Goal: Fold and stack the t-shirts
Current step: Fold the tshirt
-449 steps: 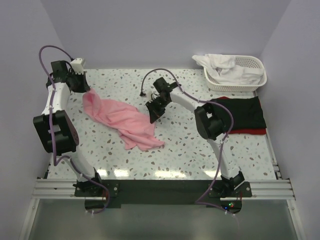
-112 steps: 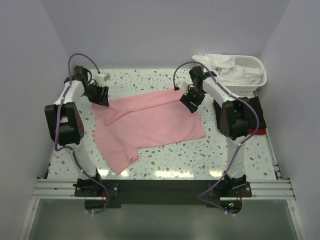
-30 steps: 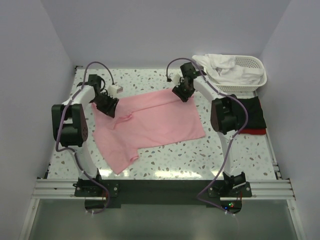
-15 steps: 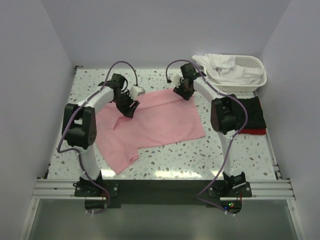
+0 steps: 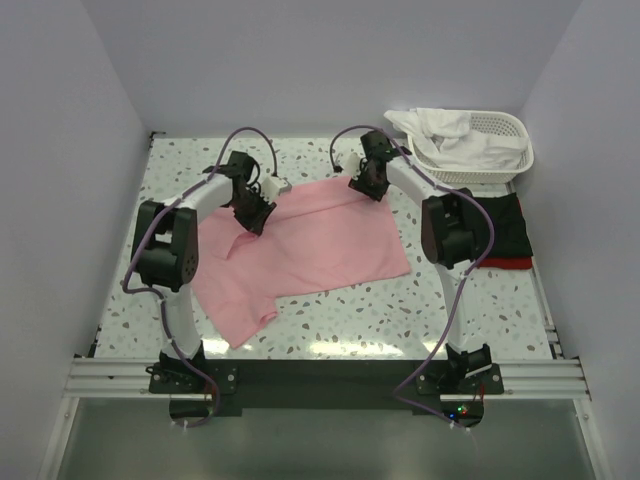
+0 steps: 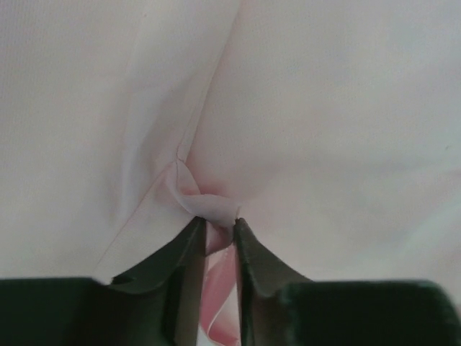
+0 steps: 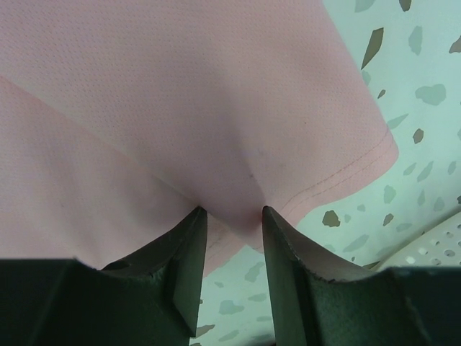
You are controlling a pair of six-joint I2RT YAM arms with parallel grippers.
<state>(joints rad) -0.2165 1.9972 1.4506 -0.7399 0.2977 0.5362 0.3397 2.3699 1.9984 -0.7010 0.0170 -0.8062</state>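
A light pink t-shirt (image 5: pixel 320 245) lies spread flat on the speckled table (image 5: pixel 470 310), one sleeve pointing to the near left. My left gripper (image 5: pixel 253 215) is down on its far left part. In the left wrist view the left gripper (image 6: pixel 218 222) is closing on a small raised fold of the pink t-shirt (image 6: pixel 324 108). My right gripper (image 5: pixel 368 188) is at the shirt's far right corner. There the right gripper (image 7: pixel 230 210) is closing on a hump of the pink t-shirt (image 7: pixel 180 86) near its hem. A black t-shirt (image 5: pixel 495 222) lies folded on a red t-shirt (image 5: pixel 505 264) at the right.
A white lattice basket (image 5: pixel 505 150) stands at the back right with a white t-shirt (image 5: pixel 450 135) draped in and over it. Pale walls close the table in at the back and both sides. Part of the basket (image 7: pixel 439 249) shows at the right wrist view's edge.
My left gripper moved right and toward the near side, down onto the shirt, and is closing on a fold of it. The right gripper moved to the far right corner and its jaws are closing on the cloth.
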